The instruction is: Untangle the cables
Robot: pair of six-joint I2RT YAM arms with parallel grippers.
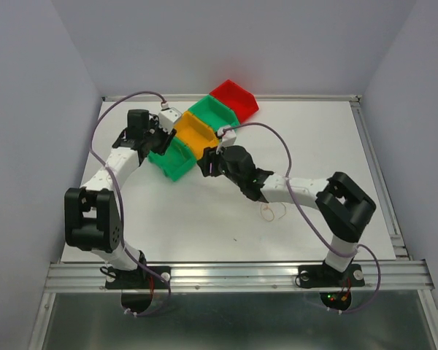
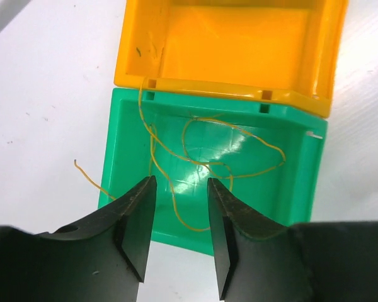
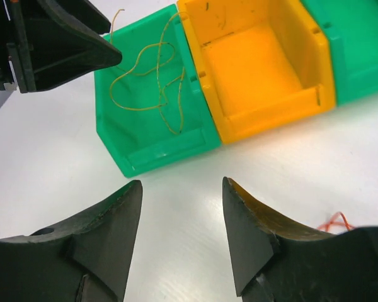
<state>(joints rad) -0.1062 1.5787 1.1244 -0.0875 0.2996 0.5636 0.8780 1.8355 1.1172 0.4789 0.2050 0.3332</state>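
**Both end effectors spread and empty by the bin row**

The left end effector point(image 2: 181, 182) hovers over the near lip of the green bin point(image 2: 290, 195), its dark wedge fingers moderately parted and gripping nothing; whether a strand brushes them, I cannot tell. Inside that glossy plastic bin the yellowish cables point(image 2: 205, 164) loop loosely. One strand trails over its left wall onto the white bench point(image 3: 50, 163); another climbs to the rim of the orange bin point(image 2: 239, 50). The right end effector point(image 3: 182, 184), parted wider, hangs over open bench before the bins, with the curly reddish cables point(image 3: 334, 221) lying just beside it.
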